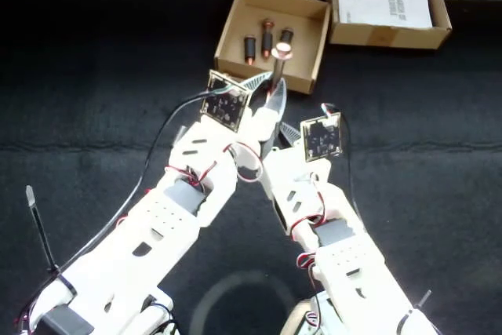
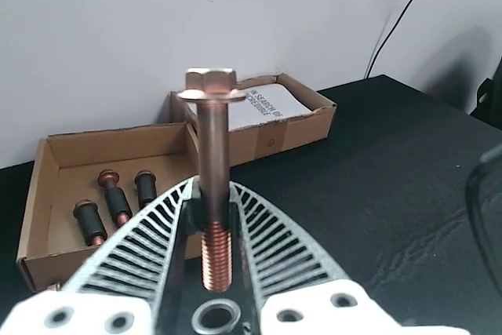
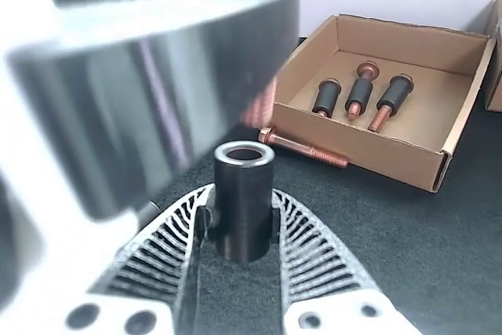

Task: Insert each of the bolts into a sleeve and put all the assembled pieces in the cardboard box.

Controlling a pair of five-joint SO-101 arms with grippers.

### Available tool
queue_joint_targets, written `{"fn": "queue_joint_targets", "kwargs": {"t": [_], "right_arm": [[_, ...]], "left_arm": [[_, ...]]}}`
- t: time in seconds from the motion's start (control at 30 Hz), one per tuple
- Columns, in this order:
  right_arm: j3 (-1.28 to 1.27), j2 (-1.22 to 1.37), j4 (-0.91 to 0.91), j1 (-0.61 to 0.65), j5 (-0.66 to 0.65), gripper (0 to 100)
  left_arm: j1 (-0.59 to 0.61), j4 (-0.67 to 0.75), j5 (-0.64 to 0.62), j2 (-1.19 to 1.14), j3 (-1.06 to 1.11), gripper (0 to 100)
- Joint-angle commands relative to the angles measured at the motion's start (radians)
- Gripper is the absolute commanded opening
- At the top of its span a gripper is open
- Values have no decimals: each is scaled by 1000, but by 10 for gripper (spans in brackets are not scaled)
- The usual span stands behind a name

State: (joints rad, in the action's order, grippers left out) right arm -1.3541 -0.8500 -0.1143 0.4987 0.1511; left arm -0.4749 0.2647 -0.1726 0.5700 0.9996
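Observation:
My left gripper is shut on a copper bolt, held upright with its hex head on top. In the high view this bolt stands at the near edge of the cardboard box. My right gripper is shut on a black sleeve, open end up, just beneath the left gripper's body. Three assembled pieces lie in the box. A loose bolt lies on the mat against the box's front wall.
A second cardboard box holding a printed sheet stands to the right of the first, against the back wall. The two arms cross closely at mid-table. Black mat covers the table on both sides.

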Motion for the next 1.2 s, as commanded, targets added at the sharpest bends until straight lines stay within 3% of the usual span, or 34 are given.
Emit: {"fn": "queue_joint_targets", "kwargs": {"t": [0.0, 0.63, 1.03, 1.17], "right_arm": [[15, -27, -15, 7, 3, 6], [16, -18, -16, 2, 3, 6], [16, -21, -13, 7, 3, 6], [16, -25, -13, 7, 3, 6]], "left_arm": [[12, -2, -11, 13, 4, 8], [-15, -2, -14, 110, 213, 8], [-19, -5, -12, 33, 21, 8], [-21, -75, -12, 15, -4, 8]]}}
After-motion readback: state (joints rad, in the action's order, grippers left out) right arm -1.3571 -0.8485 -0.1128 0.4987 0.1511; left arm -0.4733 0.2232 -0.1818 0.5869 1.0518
